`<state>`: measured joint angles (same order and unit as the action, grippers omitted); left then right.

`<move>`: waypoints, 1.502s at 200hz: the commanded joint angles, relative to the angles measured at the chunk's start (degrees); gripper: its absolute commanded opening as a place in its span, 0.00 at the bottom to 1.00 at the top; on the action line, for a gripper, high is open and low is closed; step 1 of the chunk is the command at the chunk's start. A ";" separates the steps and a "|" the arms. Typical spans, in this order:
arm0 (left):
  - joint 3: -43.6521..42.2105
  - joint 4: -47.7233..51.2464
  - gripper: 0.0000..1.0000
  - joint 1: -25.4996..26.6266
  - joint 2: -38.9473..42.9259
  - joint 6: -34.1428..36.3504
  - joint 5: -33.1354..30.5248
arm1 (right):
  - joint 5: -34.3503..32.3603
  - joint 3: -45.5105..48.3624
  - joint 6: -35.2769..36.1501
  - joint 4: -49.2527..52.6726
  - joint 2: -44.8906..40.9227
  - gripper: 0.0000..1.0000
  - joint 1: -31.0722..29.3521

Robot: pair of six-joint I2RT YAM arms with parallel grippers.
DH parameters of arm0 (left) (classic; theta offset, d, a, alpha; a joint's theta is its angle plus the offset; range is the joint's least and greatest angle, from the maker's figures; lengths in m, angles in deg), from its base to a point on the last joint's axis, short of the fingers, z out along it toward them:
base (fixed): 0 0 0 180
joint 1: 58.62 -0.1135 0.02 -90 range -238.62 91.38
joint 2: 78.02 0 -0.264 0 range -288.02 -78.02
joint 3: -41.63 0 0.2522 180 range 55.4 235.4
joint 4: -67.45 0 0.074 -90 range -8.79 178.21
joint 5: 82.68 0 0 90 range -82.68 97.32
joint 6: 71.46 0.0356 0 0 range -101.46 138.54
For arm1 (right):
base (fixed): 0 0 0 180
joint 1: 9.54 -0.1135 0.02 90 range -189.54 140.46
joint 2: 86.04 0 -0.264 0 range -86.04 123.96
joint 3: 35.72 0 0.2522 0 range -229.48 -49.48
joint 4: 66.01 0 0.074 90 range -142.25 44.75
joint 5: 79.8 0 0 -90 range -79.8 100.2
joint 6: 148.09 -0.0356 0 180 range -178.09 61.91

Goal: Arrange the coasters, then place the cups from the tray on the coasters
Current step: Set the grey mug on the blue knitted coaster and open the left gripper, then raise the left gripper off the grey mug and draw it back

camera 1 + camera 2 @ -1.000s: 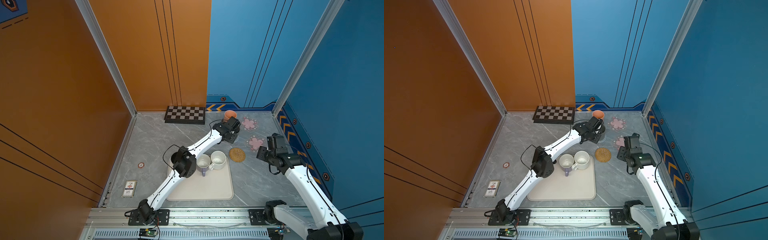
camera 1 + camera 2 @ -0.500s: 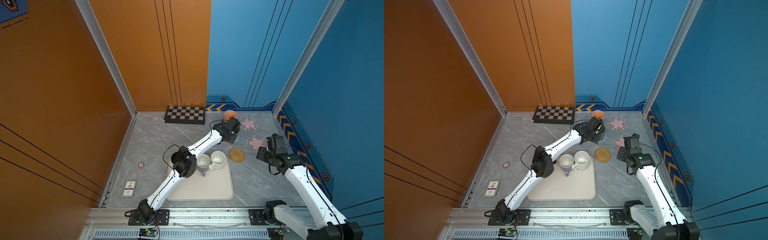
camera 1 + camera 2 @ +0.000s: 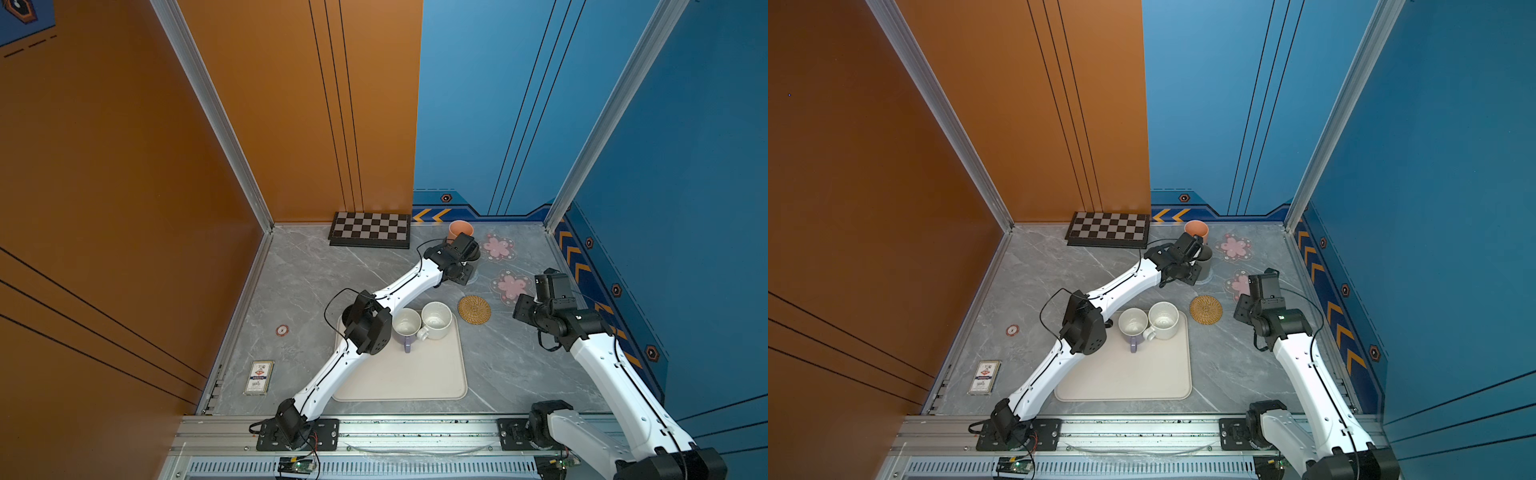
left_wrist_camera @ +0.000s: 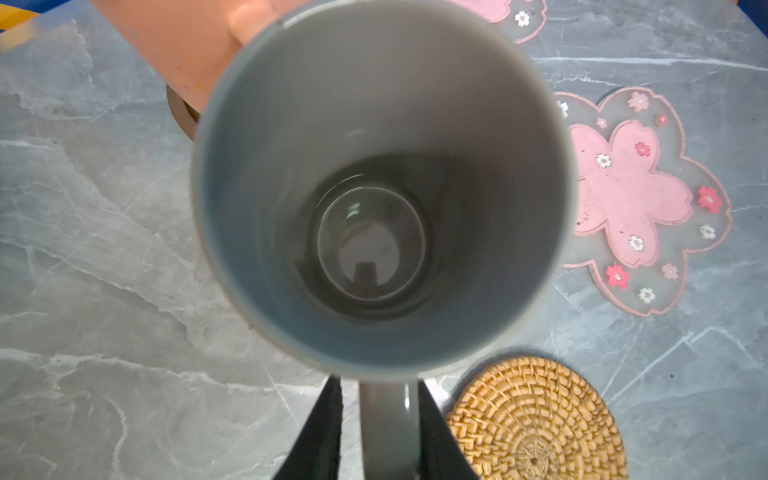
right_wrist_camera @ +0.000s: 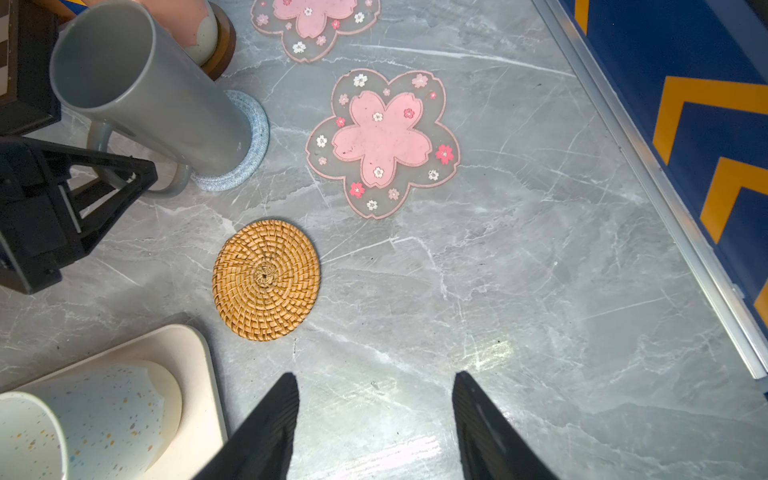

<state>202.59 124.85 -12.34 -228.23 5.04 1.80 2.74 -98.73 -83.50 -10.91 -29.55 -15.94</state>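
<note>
And there was the left claw [image 4: 379,399], far out over the bench [image 3: 291,282], astride the handle [image 4: 388,428] of the grey mug [image 4: 374,187]. The jaws stood just parted, with a sliver of bench showing between one finger [image 4: 324,432] and the handle, so it was no firm pinch. That made sense, because the mug's base sat on the light-blue crochet coaster [image 5: 253,137] and looked delivered. Holding by the handle left the mug's open mouth clear. Just beyond it, farther back, the peach mug [image 4: 178,45] stood on the dark wooden disc [image 5: 222,45], so that was two cups homed by my count. Moving right, the far flower coaster [image 5: 311,20] and the near flower coaster [image 5: 382,141] lay bare. The rattan coaster [image 5: 266,280] lay bare too, nearer still, just off the tray's far right corner. All three were spaced well apart, leaving room for a mug on each. On the tray [image 3: 415,374], the lavender mug [image 3: 405,328] and the speckled cream mug [image 3: 436,320] waited side by side at its far edge. The right claw [image 5: 374,378] hung spread wide and empty above open bench, to the right of the tray, well placed for the next pick. I saw a black mug partly hidden behind the left arm.
</note>
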 commanded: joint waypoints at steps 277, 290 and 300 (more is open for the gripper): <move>-18.62 -0.22 0.29 -2.58 29.07 0.33 -4.59 | 3.50 -2.39 -4.35 2.78 -2.28 0.61 -0.01; -20.88 -0.24 0.29 -2.85 30.20 -0.07 -5.10 | 3.44 -3.16 -4.88 3.12 -1.84 0.61 -0.36; -22.05 -0.27 0.29 -3.19 30.33 -0.29 -4.95 | 3.15 -3.77 -5.24 3.53 -1.47 0.61 -0.63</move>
<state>184.36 123.80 -14.77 -197.69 4.14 -0.60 5.58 -99.93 -86.80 -9.80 -31.87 -16.00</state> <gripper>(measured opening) 0.293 0.610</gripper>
